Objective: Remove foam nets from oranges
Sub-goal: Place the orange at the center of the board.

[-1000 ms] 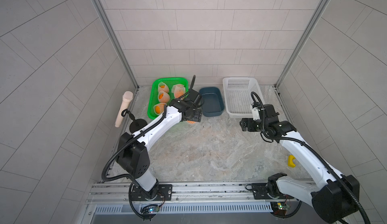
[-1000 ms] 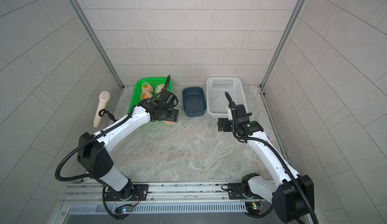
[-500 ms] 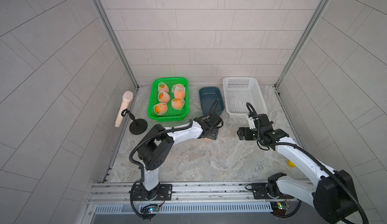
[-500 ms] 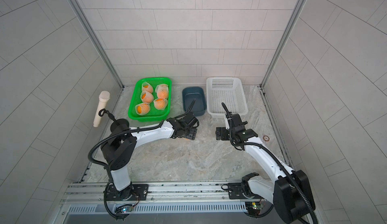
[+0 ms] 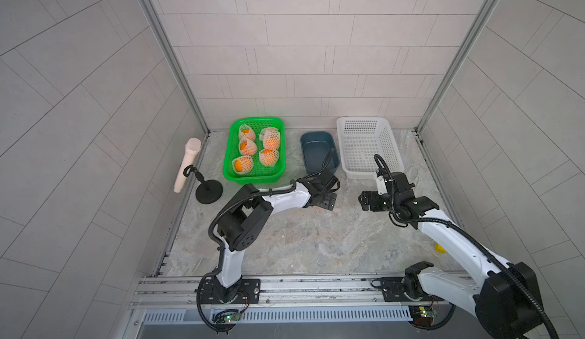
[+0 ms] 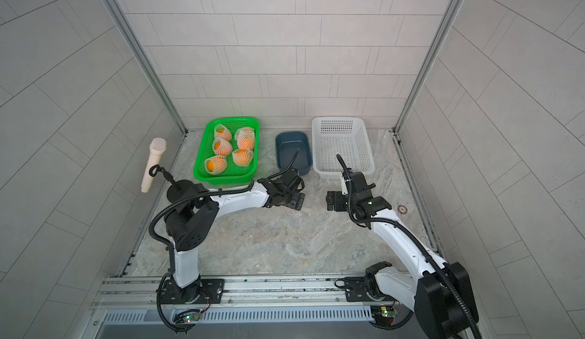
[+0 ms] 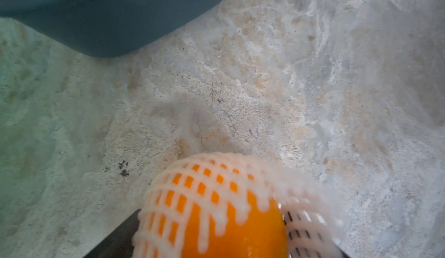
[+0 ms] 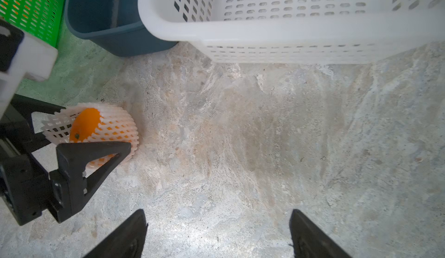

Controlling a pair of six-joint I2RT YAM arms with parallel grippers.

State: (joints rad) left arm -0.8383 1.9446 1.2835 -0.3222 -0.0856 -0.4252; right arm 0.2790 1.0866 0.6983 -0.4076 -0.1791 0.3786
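grey tiled walls (image 5: 316, 52) enclose a marbled stone counter (image 5: 316, 242). at its back stand a green basket (image 5: 253, 178) holding five netted oranges (image 5: 247, 146), a dark blue tub (image 5: 316, 158) and a white perforated basket (image 5: 367, 150). in front of the tub, one orange (image 8: 85, 124) in its foam net (image 8: 118, 129) rests on the counter, between the widely spread jaws of your left pincer (image 8: 96, 127); whether they press it, you cannot tell. your right pincer (image 8: 218, 230) hovers near, jaws apart, nothing between them. expect the net to be light, soft and stretchy, the fruit firm, smooth and ready to roll; pinch the loose frilled collar at the open end, where bare peel shows, foam only. in both top views the left pincer hides nearly all the fruit; the left wrist view is blurred and crops it, and the net's far side is unseen.
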